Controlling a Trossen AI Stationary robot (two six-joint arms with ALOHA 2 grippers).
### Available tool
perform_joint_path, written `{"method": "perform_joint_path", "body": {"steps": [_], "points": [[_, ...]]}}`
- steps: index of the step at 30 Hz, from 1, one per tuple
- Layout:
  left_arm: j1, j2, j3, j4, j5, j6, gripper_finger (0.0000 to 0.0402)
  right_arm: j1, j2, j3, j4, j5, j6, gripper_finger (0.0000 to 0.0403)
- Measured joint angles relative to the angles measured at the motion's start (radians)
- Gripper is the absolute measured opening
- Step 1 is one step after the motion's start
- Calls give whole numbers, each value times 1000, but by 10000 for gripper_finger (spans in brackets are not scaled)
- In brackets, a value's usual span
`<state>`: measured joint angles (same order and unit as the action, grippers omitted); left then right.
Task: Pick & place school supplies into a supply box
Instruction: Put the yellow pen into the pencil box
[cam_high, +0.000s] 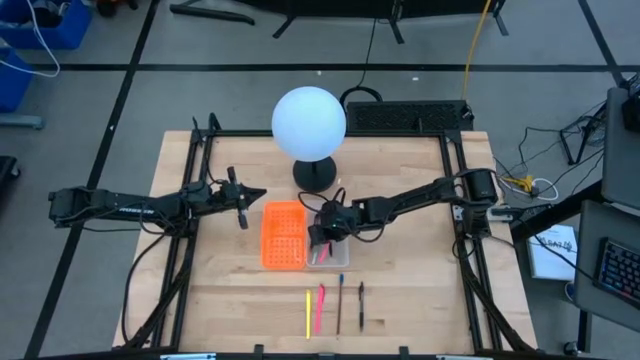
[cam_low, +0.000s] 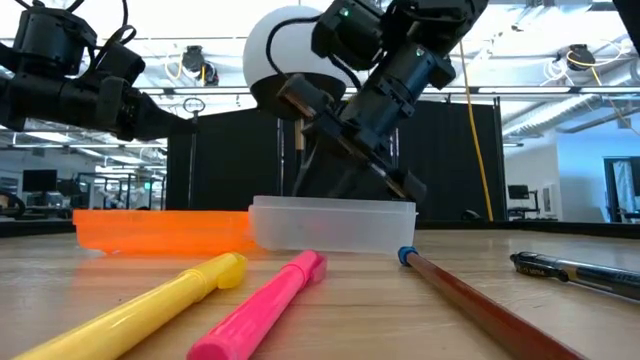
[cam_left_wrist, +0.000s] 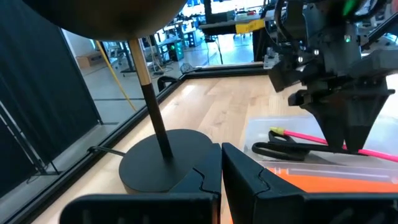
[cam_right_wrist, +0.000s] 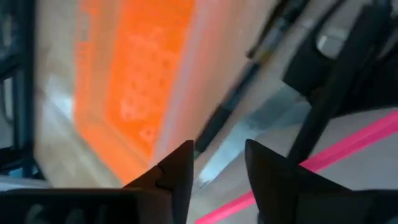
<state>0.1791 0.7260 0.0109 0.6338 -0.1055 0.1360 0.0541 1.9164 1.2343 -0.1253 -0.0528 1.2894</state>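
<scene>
Left wrist view: clear tray (cam_left_wrist: 261, 132) holds scissors (cam_left_wrist: 283, 150) and pink pen (cam_left_wrist: 329, 140); right gripper (cam_left_wrist: 348, 146) parted above.

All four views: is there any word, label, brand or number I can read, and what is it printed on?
None can be read.
Dark pen, low view: pale print on the barrel, too blurred to read.
Left arm, high view: faint lettering, too small to read.
Paper on the side desk, high view: print too small to read.
</scene>
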Motion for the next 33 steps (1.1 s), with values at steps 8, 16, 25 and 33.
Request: {"method": "perform_joint_path", "body": {"steps": [8, 16, 25, 33], "points": [[0, 0, 0, -3, 0, -2, 21, -3, -241, 0, -147, 104, -384, 140], [0, 0, 0, -3, -4, -67, 21, 97, -543, -297, 70, 286, -800, 14], [0, 0, 0, -17, -3, 31, 21, 91, -834, -591, 220, 205, -1015, 2], [0, 0, 0, -2, -30, 105, 21, 78, -1040, -813, 475, 178, -1183, 1]]}}
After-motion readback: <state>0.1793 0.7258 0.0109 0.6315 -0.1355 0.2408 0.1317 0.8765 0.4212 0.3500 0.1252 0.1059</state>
